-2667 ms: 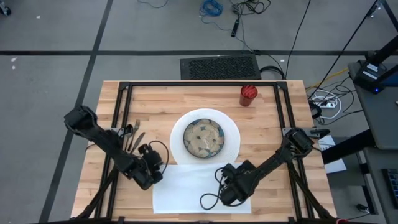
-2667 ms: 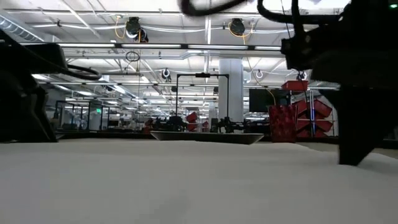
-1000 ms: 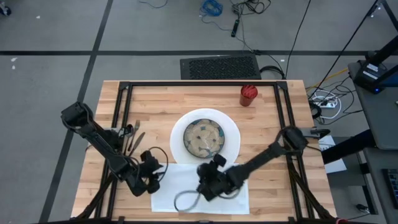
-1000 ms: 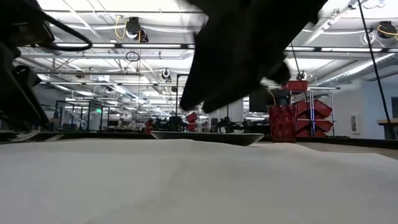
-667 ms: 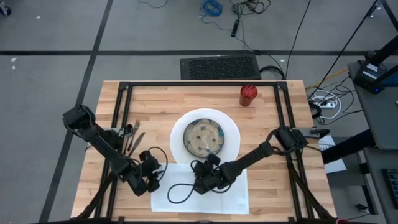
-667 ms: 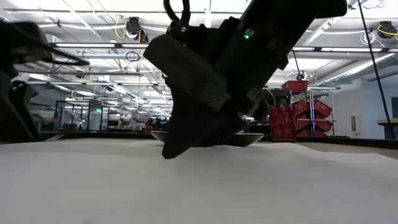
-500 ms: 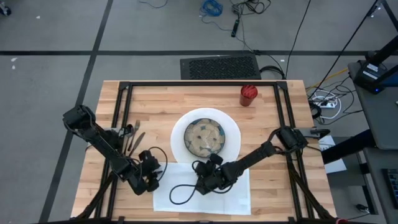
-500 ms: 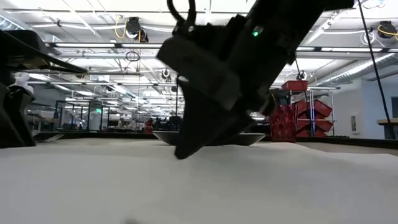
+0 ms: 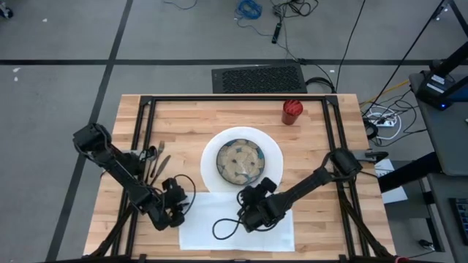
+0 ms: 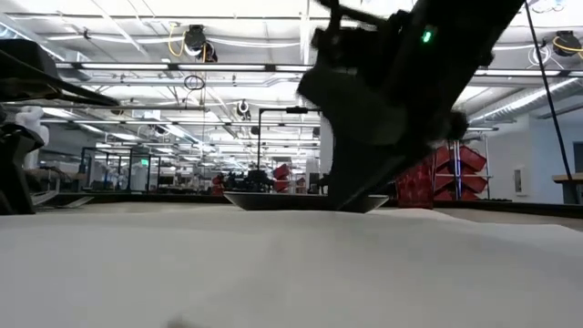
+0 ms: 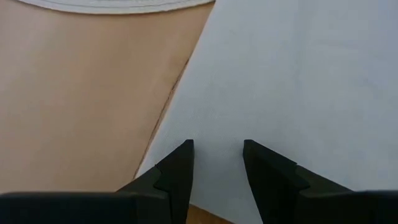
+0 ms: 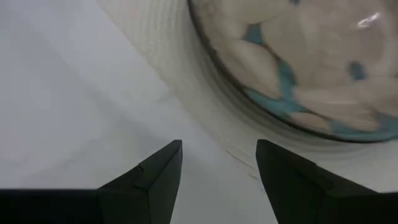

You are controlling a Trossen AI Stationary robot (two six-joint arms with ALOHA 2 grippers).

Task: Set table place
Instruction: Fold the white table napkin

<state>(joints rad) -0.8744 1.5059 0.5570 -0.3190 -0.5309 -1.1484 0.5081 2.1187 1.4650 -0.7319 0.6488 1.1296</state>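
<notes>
Light butcher-block wooden table (image 9: pixel 183 120) carrying a white cloth napkin (image 9: pixel 212 219) at its near edge, just below a white round plate (image 9: pixel 272 157) with a blue-patterned bowl (image 9: pixel 239 161); left gripper (image 11: pixel 217 163) at napkin's left edge, fingers parted; right gripper (image 12: pixel 219 163) over napkin beside plate, fingers partly open, nothing held; red ribbed cup (image 9: pixel 292 111) far right

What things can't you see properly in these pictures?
- Silver cutlery: in the high view, too small and partly under the left arm to count the pieces.
- White paper sheet: partly hidden by the right arm in the high view.
- Patterned bowl: cut off by the edge in the right wrist view.
- Red ribbed cup: partly behind the right arm in the low view.
</notes>
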